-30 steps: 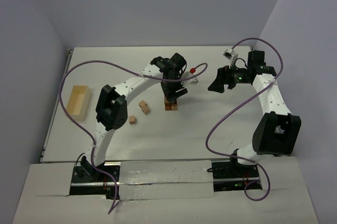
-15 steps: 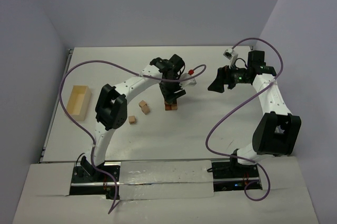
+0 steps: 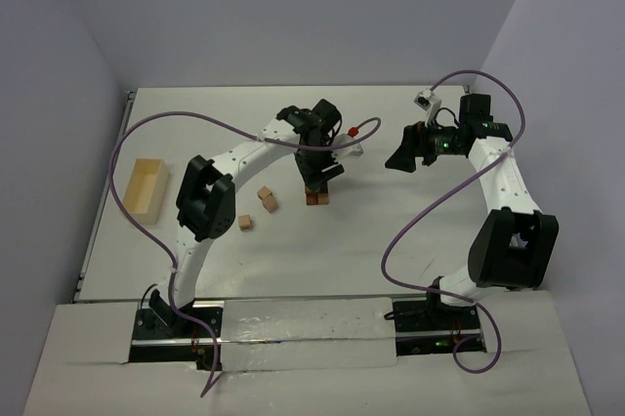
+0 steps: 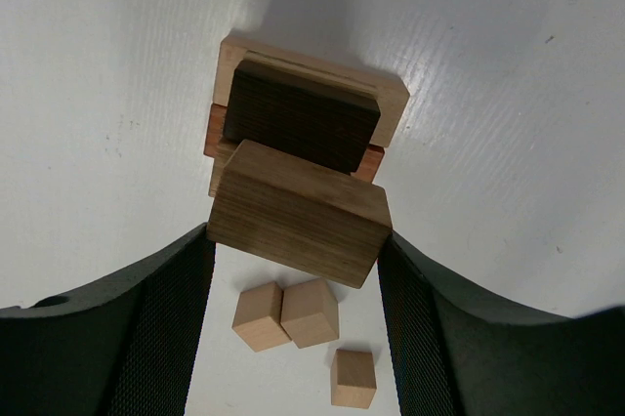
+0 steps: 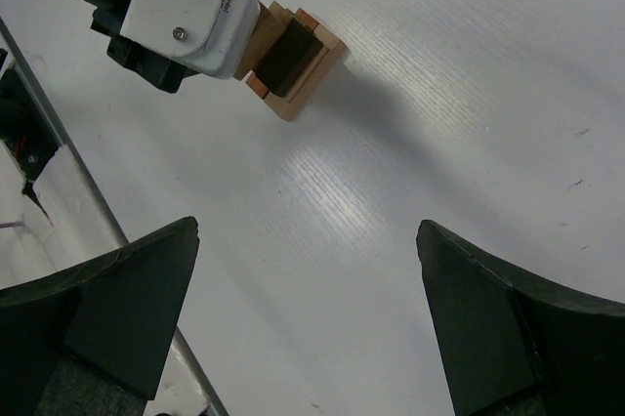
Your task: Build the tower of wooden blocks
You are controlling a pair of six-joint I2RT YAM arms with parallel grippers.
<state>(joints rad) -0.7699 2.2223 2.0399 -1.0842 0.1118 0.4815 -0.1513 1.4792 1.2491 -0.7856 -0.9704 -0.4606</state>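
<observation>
The left gripper (image 4: pixel 295 258) pinches a medium-brown rectangular wooden brick (image 4: pixel 298 221) by its short ends, with both black fingers (image 4: pixel 166 328) pressed against it. The brick hangs over the tower (image 3: pixel 315 193), a small stack of wooden bricks standing around the middle of the white table (image 3: pixel 410 240). I cannot tell whether brick and stack touch. In the left wrist view the stack's top piece is a dark brown brick (image 4: pixel 301 115). It lies on a light tan layer (image 4: pixel 391 108), and reddish-brown bricks (image 4: pixel 213 131) show beneath. Three small tan wooden cubes (image 4: pixel 311 312) lie loose just left of the tower and slightly nearer. A pale wooden box (image 3: pixel 146 187) sits well apart at the table's left edge. The right gripper (image 5: pixel 305 240) hovers to the right of the tower, its fingers spread wide.
</observation>
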